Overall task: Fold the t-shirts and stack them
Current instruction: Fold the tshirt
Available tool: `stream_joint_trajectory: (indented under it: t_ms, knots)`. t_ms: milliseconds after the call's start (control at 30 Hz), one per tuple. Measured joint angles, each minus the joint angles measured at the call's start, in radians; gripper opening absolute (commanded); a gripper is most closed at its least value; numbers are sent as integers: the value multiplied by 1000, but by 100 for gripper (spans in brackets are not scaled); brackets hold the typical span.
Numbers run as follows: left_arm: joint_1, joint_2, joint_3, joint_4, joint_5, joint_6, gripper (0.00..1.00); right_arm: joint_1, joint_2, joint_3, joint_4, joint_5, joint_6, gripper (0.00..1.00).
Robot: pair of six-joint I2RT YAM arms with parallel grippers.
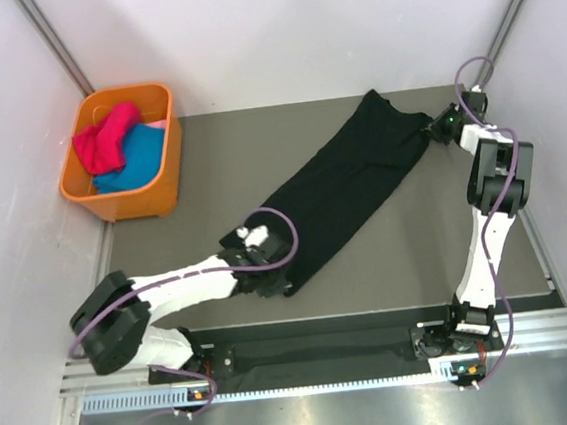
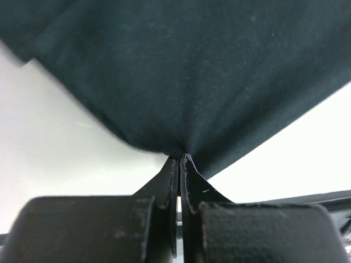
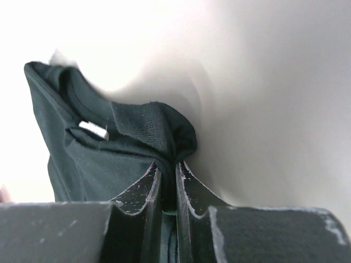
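Your left claw (image 2: 179, 159) is clamped on the near end of the black t-shirt (image 1: 346, 181); your right claw (image 3: 169, 164) pinches its far end over the worktop (image 1: 229, 167).

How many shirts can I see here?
3. The black shirt is stretched diagonally over the table; the pink shirt and the teal shirt lie bunched in the orange basket at the far left corner. More may be hidden beneath them.
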Motion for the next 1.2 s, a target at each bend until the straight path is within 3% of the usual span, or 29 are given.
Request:
stream_joint_trajectory:
  t_ms: [67,200,300,400,533,700,967,1200]
  knots:
    - [-71,73,33,11,-12,-27,0,6,21,32,2,-2,2,4]
    - [-169,206,168,0,6,8,38,14,71,100,10,-10,3,5]
    - [-202,241,238,-23,68,100,53,14,80,113,19,-18,8,8]
    - [-148,203,304,-93,147,231,60,18,80,113,19,-32,6,14]
    - [58,131,394,-140,270,383,75,18,81,113,19,-52,-2,26]
    - [283,167,560,-207,289,558,77,17,81,111,38,-84,-10,38]
    - [581,405,637,-320,331,742,76,14,81,130,7,-108,-24,42]
    - [631,421,565,-379,327,801,66,7,99,185,-68,-149,-35,43]
